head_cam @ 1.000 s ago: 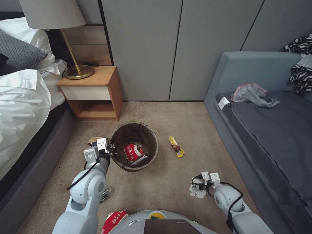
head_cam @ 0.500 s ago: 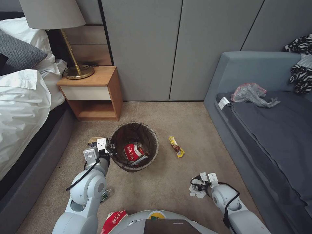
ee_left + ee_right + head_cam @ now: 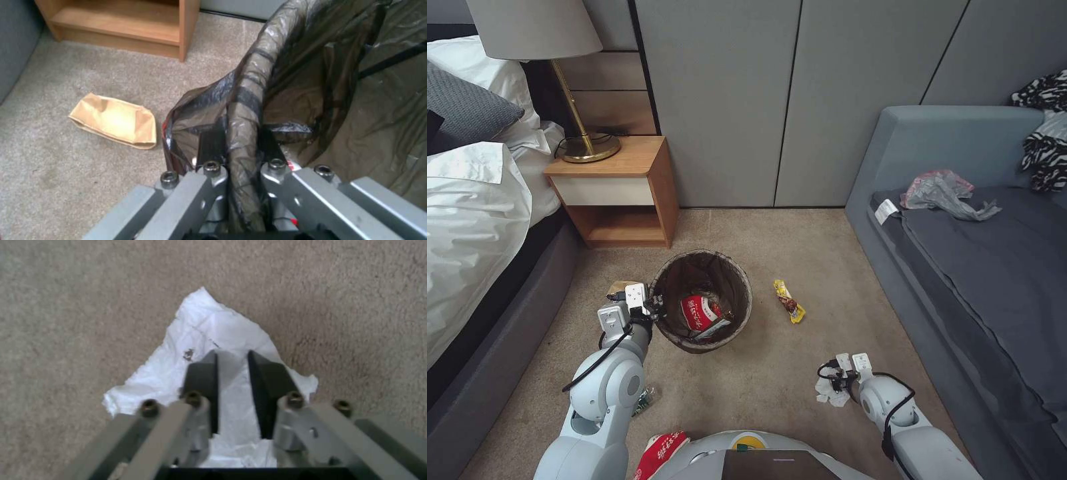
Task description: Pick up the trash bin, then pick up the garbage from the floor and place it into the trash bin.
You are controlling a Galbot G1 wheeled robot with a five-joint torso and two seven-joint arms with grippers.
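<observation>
Left pincer [image 3: 240,133] is clamped on the rim of the trash bin [image 3: 667,327], with the folded dark bag [image 3: 311,83] pinched between its black fingers [image 3: 209,143]; in the head view that pincer [image 3: 654,308] sits at the bin's edge on the bed side. I cannot tell whether the bin stands on the carpet [image 3: 774,380] or hangs just off it. Inside the bin, just past the left pincer: a red-and-white crushed packet [image 3: 700,312].

Brown paper [image 3: 114,120] lies flat on the carpet just beside the left pincer, outside the bin, apart from the bag. Behind the left arm, close to the robot's base: a green-labelled bottle [image 3: 642,400], partly hidden, and another red-and-white packet [image 3: 660,452].

Right pincer [image 3: 232,355] is down on the white crumpled tissue [image 3: 209,340], fingers narrow with a small gap, tissue between and under the tips; a firm grip is not clear. In the head view the right pincer [image 3: 832,385] and tissue [image 3: 831,395] sit low on the carpet, well apart from the bin. The yellow snack wrapper [image 3: 789,301] lies between the right pincer and the bin, nearer the bin, touching neither.
</observation>
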